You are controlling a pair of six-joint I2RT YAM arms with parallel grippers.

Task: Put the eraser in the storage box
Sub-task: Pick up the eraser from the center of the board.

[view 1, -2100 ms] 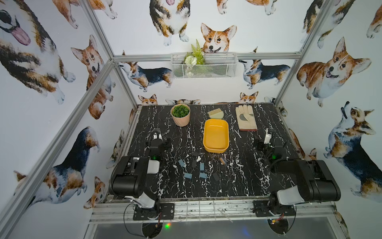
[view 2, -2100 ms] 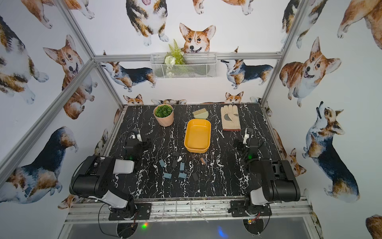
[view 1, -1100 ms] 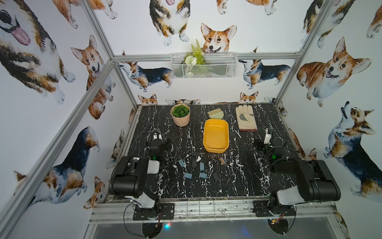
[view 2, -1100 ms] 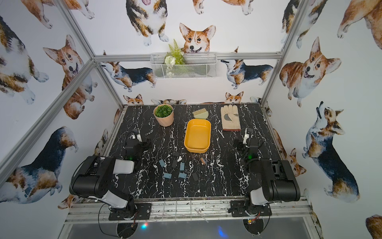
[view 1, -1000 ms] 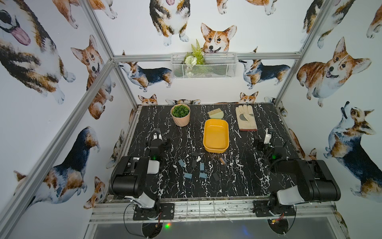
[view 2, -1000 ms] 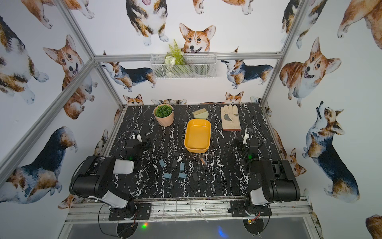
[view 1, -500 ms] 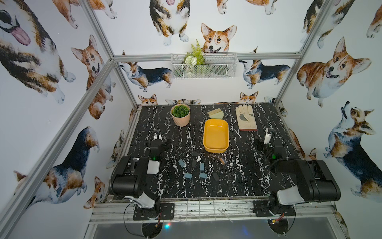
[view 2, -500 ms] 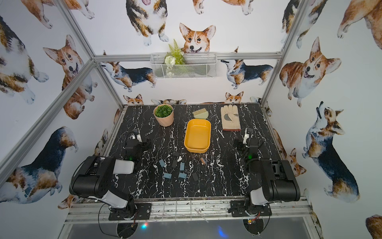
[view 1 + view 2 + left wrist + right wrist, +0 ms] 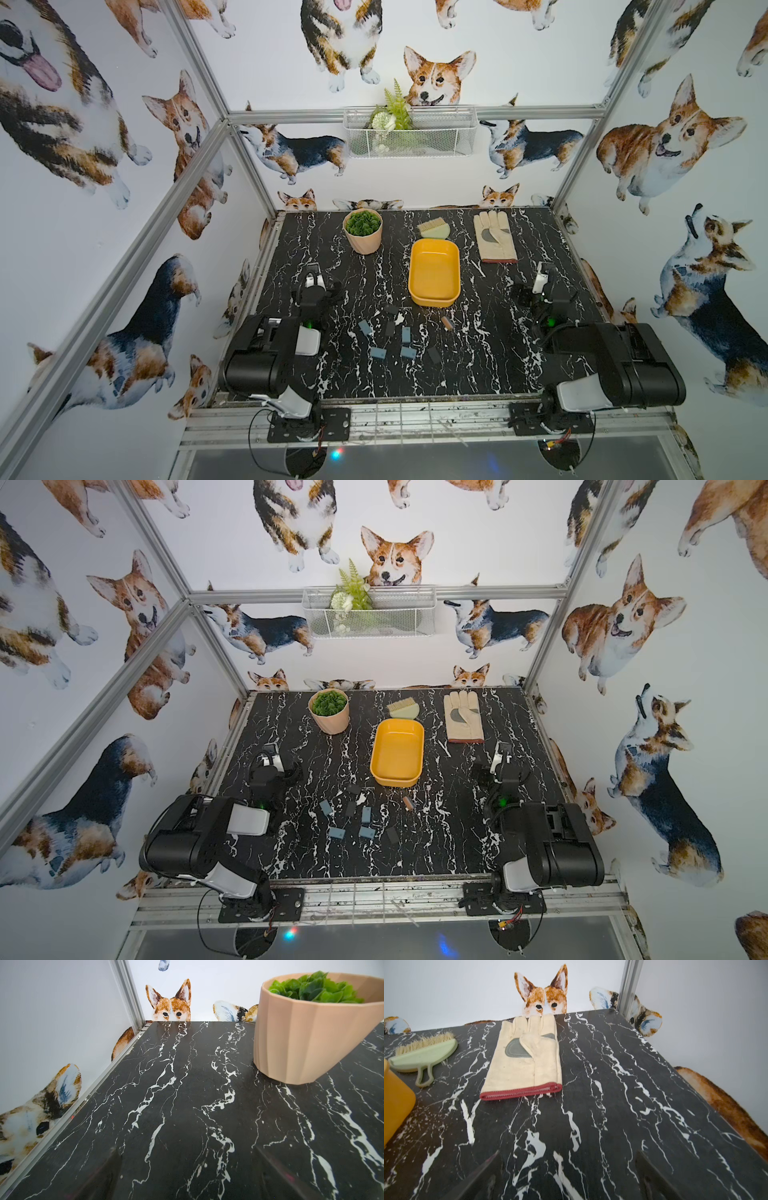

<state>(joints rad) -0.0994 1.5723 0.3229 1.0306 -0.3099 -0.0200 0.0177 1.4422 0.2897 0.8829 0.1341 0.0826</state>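
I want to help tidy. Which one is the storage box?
On the black marble table, look near the middle. The storage box lies between the pink plant pot and the cream glove, just in front of a green brush. It is the only mustard-yellow thing: a shallow, empty tub.

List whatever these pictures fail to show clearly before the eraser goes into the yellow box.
Small blocks: too small in both top views to tell what each is; absent from both wrist views.
Brown piece near the storage box: too small to identify.
Storage box in the right wrist view: cut off by the frame edge, inside hidden.
Left fingers: blurred, cut by the frame edge in the left wrist view.
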